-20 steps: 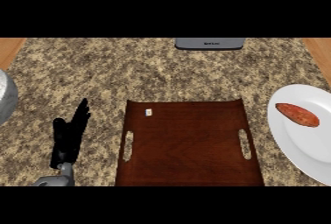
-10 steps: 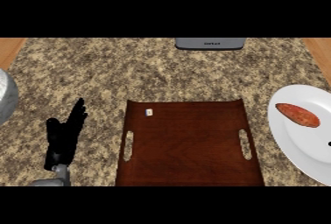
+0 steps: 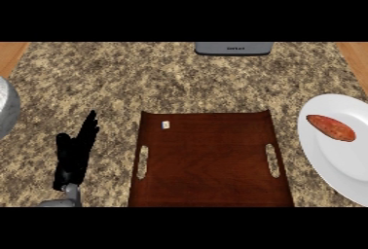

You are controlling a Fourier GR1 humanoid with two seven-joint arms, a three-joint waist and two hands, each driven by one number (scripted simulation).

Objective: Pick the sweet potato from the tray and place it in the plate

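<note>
One sweet potato [image 3: 331, 127] — far from fingers [image 3: 87, 133]

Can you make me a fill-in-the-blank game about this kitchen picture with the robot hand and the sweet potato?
1. The sweet potato lies on the white ____.
2. The brown tray has ____ food on it.
3. The only hand in view is the robot's ____ hand.
4. That hand's fingers are ____, holding nothing.

Missing words: plate; no; left; straight

Sweet potato [image 3: 331, 128] on plate [image 3: 332, 165], right of tray [image 3: 208, 165].
</note>
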